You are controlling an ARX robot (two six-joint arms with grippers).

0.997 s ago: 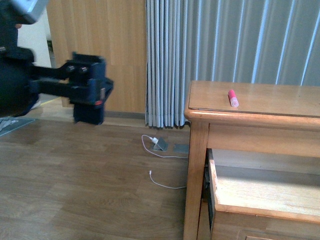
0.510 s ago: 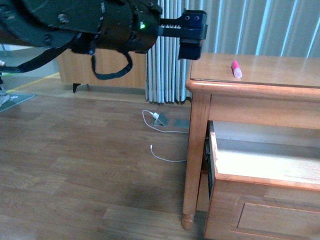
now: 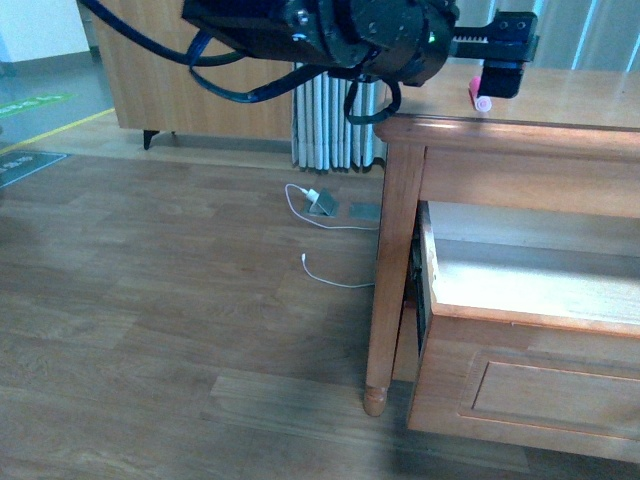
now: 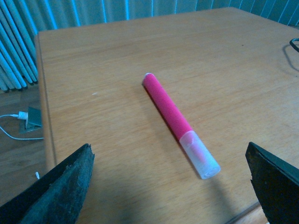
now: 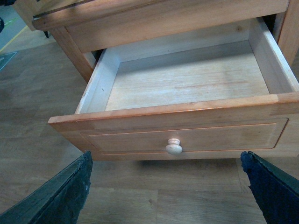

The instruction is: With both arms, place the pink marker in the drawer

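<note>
**A:** If we start from the front view, where is the pink marker (image 3: 479, 94)?

**B:** It lies on the table top (image 3: 590, 95), right beside the left gripper (image 3: 498, 78), which hangs over that corner. Below, the drawer (image 3: 530, 290) stands pulled out. From this angle I cannot tell how the jaws are set.

**A:** And the left wrist view?

**B:** It settles that. The marker lies flat on the wood between the two fingers (image 4: 60, 186), with its pale cap nearer the camera. The jaws are spread wide and neither touches it, so it has not been grasped.

**A:** The right wrist view?

**B:** The right gripper (image 5: 166, 156) faces the drawer front, with the round knob (image 5: 174, 147) between its fingers. Its jaws are also wide and hold nothing. The drawer's floor shows no marker.

**A:** So how far along is it?

**B:** I judge the opening done. Gripping the marker, carrying it over the drawer and letting it go are all left to do. The drawer may need shutting afterwards.
</note>
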